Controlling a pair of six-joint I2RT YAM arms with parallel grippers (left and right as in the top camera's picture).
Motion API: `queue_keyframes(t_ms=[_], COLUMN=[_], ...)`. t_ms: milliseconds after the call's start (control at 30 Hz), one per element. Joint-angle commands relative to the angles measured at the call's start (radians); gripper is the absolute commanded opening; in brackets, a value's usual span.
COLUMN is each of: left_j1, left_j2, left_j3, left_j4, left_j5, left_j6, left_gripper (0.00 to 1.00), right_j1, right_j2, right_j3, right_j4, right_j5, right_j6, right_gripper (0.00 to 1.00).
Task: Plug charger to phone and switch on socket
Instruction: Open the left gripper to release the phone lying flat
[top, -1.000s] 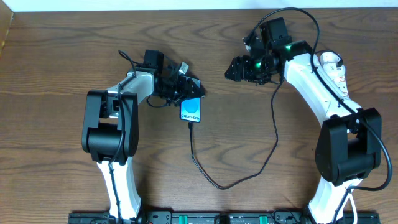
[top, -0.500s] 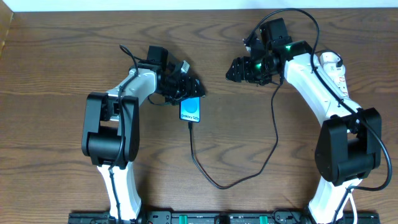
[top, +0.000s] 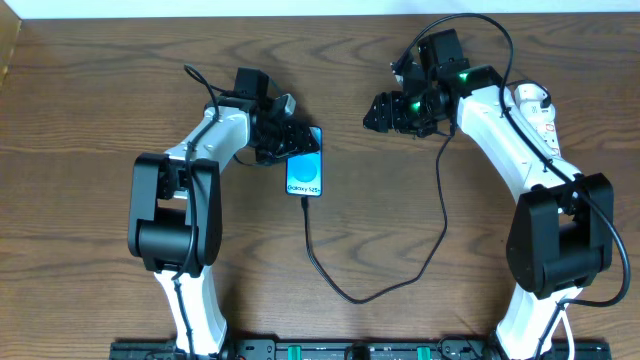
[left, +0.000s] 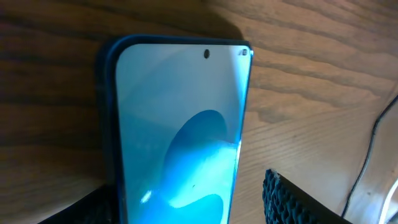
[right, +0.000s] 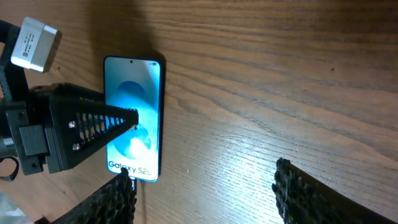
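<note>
The phone (top: 305, 173) lies flat on the table with its blue-cyan screen up. It also shows in the left wrist view (left: 180, 124) and the right wrist view (right: 134, 118). The black charger cable (top: 350, 297) is plugged into the phone's near end, loops across the table and rises to the right arm. My left gripper (top: 293, 135) is open, its fingers on either side of the phone's far end. My right gripper (top: 378, 112) is open and empty, above bare table to the right of the phone. The white socket (top: 541, 112) lies at the far right, partly hidden by the right arm.
The cable hangs in a loop over the right arm (top: 470, 17). The left arm's finger (right: 87, 124) lies across the phone's left side in the right wrist view. Bare wood table (top: 90, 120) lies left of the left arm.
My left gripper has drawn back to the left, uncovering more of the phone's screen. The phone now lies straighter. The right arm has not moved.
</note>
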Motion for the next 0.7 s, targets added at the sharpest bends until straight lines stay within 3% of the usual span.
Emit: queue_keyframes(t_ms=[0, 667], left_j1=[0.035, 0.066], left_j2=[0.068, -0.187], left_j3=[-0.051, -0.051], left_j4=[-0.026, -0.055], left_j5=[-0.361, -0.394], left_j6=[0.021, 0.021], left_gripper=[0.68, 0.68], right_j1=[0.007, 0.007], right_j2=[-0.005, -0.005], right_j3=[0.006, 0.006], right_j4=[-0.001, -0.002], right_j5=[0.005, 0.004], right_j6=[-0.019, -0.027], right_gripper=[0.71, 0.71])
